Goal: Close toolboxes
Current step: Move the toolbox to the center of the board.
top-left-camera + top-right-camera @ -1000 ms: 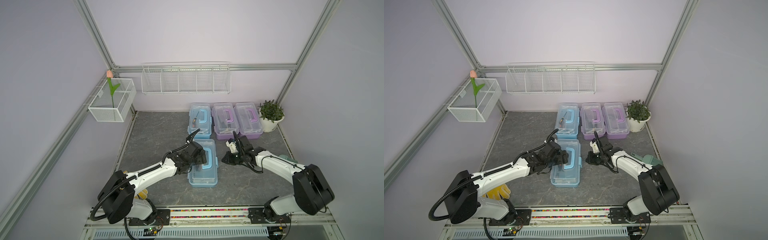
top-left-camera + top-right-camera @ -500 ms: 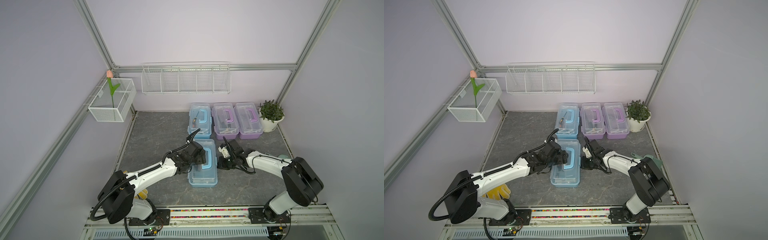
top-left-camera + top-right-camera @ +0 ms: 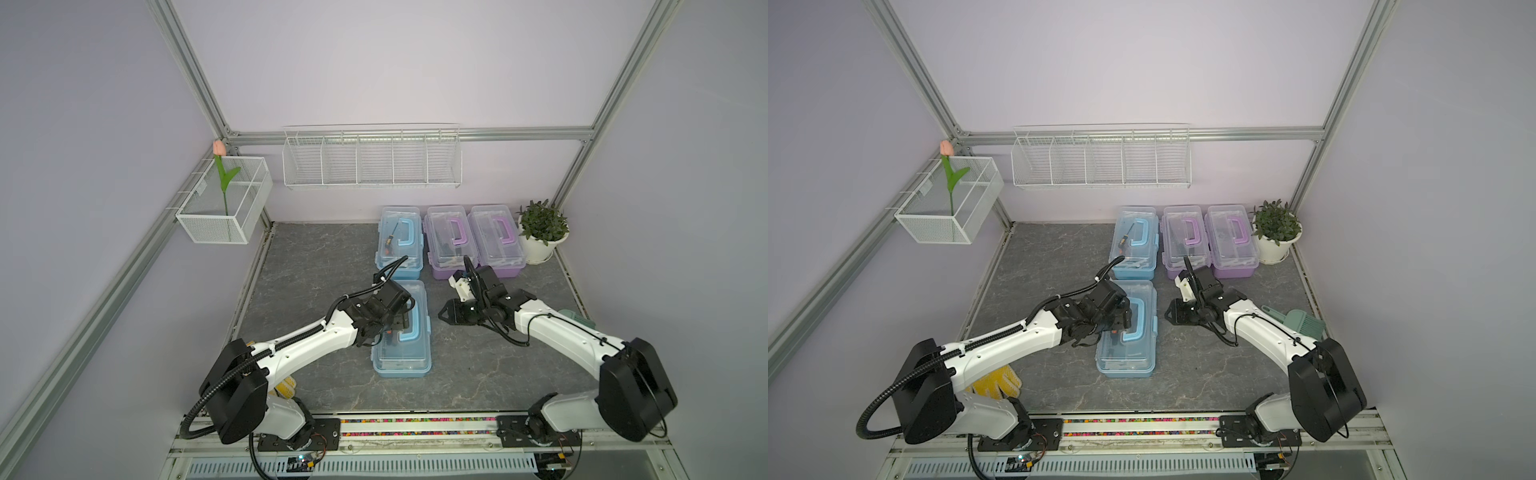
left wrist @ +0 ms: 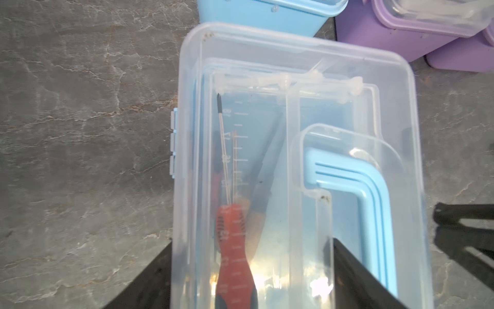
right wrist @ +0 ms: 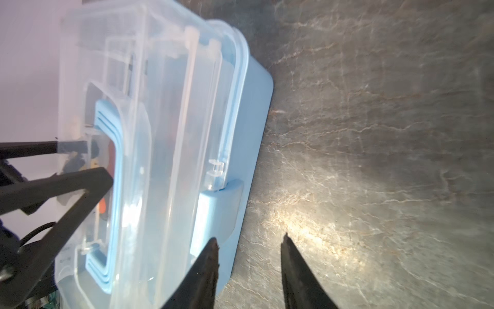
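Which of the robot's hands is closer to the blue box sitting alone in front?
The left. The left hand is over the clear lid of the front blue toolbox, by its handle; the right hand is beside that box, just off its latch side.

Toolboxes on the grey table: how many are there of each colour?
Light blue plastic toolboxes with clear lids: 2
Purple plastic toolboxes with clear lids: 2
Total: 4
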You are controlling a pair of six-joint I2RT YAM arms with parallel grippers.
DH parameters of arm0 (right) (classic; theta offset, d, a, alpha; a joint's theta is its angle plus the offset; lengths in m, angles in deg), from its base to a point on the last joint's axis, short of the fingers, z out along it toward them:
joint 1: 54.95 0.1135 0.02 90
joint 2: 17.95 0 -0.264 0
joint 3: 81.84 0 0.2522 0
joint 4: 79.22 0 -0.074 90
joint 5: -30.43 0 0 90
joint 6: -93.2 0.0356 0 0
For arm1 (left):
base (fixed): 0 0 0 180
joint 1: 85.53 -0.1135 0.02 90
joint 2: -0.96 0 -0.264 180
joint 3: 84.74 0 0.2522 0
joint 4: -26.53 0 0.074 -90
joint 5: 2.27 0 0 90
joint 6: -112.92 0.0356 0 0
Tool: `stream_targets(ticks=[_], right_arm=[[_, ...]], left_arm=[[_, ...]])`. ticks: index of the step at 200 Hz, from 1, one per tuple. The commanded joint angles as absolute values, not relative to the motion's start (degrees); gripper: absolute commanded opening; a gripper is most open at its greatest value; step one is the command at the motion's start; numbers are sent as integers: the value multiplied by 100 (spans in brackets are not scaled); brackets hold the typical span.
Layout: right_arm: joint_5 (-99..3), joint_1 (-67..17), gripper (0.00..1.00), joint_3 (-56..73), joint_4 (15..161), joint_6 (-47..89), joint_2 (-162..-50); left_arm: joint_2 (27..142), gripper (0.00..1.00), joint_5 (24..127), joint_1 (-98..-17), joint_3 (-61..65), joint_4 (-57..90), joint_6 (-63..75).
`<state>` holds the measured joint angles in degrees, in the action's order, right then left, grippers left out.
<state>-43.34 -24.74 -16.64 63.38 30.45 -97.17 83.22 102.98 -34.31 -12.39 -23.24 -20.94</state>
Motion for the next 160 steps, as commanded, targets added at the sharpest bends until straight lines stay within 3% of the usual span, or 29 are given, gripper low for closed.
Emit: stream_targets(ticks=[1, 39, 82, 116, 160], right_arm=[[-4376, -2579, 44, -1657, 6123, 2791, -9466], [-4561, -2693, 47, -1667, 5753, 2575, -8915], [-4534, -2828, 48, -1736, 5840, 2715, -8677], [-4490, -2865, 48, -1913, 5936, 2756, -8608], [-4457, -2870, 48, -2041, 6028, 2844, -8476]], left_arm=[[8596, 55, 10794, -3652, -1290, -4091, -1675], [8551, 28, 11025, -4589, -982, -4584, -1046], [8716, 24, 11103, -5697, -605, -4841, -210], [9193, 8, 11000, -6511, -63, -4670, 510], [10322, 0, 10804, -7312, 1060, -4037, 1374]])
